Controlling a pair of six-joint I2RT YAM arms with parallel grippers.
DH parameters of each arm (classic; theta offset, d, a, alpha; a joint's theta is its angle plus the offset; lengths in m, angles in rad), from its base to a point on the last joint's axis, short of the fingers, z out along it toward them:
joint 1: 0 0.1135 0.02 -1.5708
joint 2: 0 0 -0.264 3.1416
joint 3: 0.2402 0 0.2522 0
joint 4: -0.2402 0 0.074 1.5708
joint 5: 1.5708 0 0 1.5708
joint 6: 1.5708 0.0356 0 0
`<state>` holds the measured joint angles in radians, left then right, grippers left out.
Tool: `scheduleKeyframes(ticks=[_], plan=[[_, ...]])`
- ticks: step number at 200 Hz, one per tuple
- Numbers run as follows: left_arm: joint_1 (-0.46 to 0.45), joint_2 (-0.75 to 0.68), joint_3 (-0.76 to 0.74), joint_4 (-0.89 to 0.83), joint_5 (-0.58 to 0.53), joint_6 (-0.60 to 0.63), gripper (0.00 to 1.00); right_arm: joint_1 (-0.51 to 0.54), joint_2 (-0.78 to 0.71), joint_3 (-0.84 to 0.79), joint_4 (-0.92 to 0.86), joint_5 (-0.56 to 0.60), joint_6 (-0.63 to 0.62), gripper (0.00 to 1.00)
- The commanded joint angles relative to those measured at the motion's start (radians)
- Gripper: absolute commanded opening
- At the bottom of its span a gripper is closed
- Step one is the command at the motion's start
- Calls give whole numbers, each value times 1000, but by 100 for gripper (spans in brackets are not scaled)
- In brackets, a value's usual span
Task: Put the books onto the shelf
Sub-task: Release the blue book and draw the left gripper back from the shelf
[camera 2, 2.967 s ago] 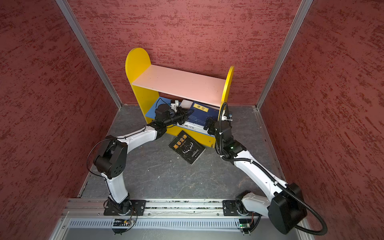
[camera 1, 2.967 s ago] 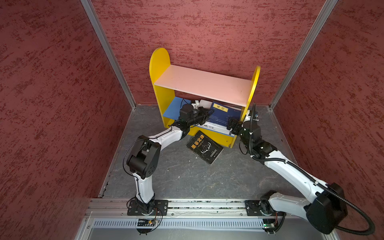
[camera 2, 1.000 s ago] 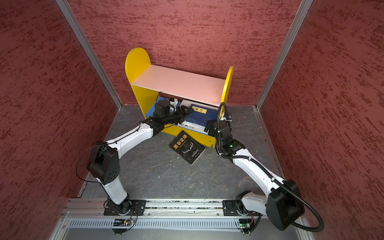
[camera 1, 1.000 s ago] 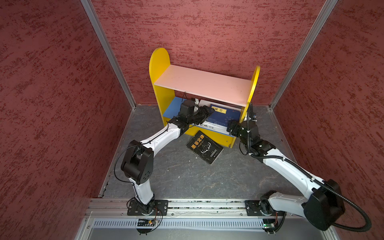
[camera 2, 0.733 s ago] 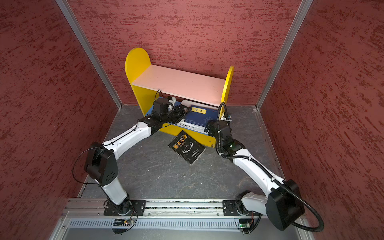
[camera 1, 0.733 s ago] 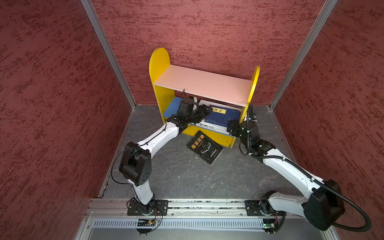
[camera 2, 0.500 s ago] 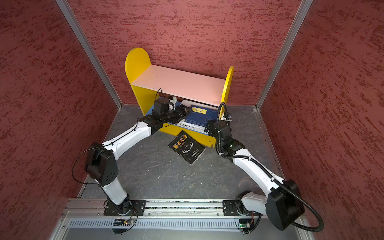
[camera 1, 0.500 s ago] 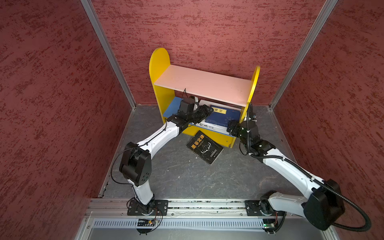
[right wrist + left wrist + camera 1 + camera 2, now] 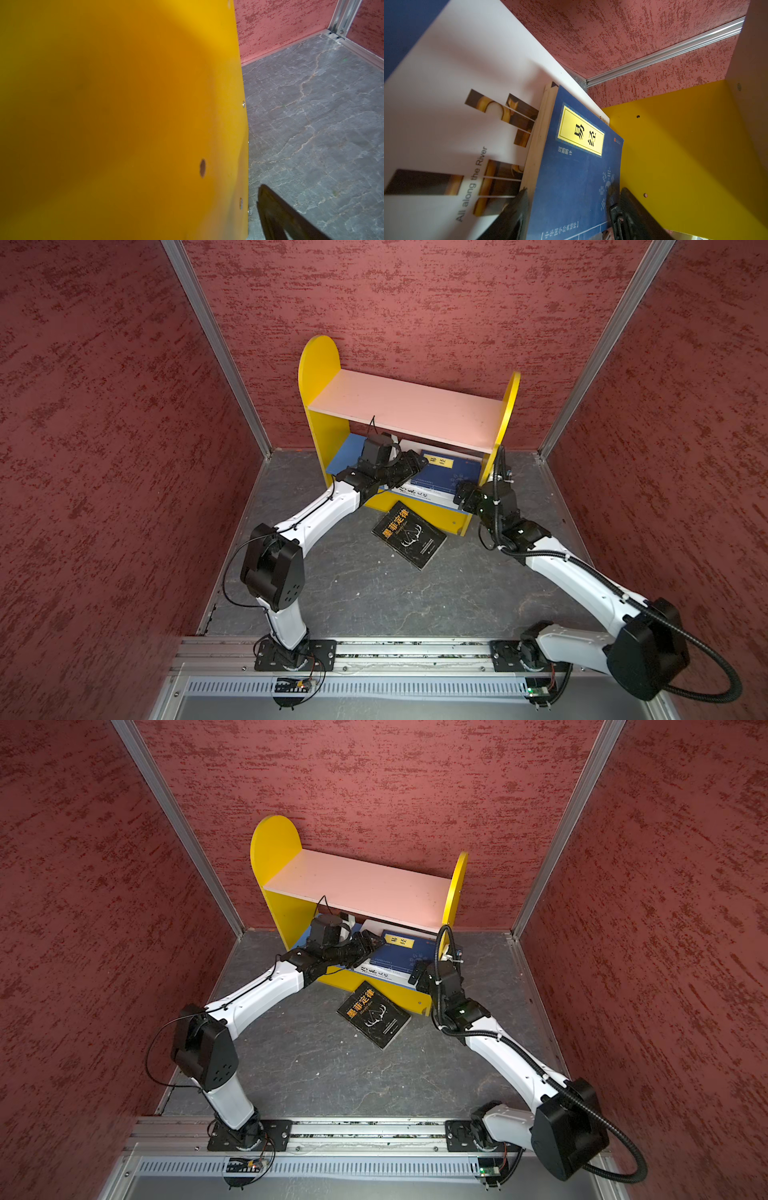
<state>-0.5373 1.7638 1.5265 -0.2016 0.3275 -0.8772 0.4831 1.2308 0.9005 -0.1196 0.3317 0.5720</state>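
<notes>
The shelf [image 9: 407, 406] [image 9: 357, 884] stands at the back, with yellow side panels, a pink upper board and a blue lower board [image 9: 345, 452]. On the lower board a navy book [image 9: 449, 472] [image 9: 405, 952] [image 9: 575, 166] with a yellow label lies on a large white book [image 9: 419, 493] [image 9: 446, 104] with brown bars. My left gripper [image 9: 415, 464] [image 9: 372, 942] [image 9: 573, 190] reaches into that tier, part open at the navy book's near edge. A black book [image 9: 409, 535] [image 9: 374, 1013] with orange characters lies on the floor in front. My right gripper [image 9: 463, 495] [image 9: 417, 973] stands open at the shelf's right front corner; one finger [image 9: 270, 207] shows outside the yellow panel [image 9: 124, 114].
Red textured walls [image 9: 415, 302] close in the back and both sides, with aluminium posts [image 9: 598, 344] in the corners. The shelf sits close to the back wall. Grey stone-pattern floor [image 9: 374, 593] stretches from the black book to the arms' base rail [image 9: 395, 649].
My left gripper has opened partway in the lower tier at the navy book. The right arm and the black book have stayed where they were.
</notes>
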Motion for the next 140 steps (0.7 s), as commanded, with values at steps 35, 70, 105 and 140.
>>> scheduleKeyframes(ticks=[35, 70, 105, 140], plan=[[-15, 34, 41, 35, 42, 12, 70, 6, 5, 29, 3, -55, -14, 99], [-16, 43, 50, 51, 48, 6, 70, 5, 4, 28, 12, -56, -15, 99], [-16, 56, 68, 45, 51, 7, 70, 3, 1, 30, 29, -53, -18, 99], [-16, 63, 72, 43, 54, 4, 71, 0, 2, 36, 33, -52, -23, 99]])
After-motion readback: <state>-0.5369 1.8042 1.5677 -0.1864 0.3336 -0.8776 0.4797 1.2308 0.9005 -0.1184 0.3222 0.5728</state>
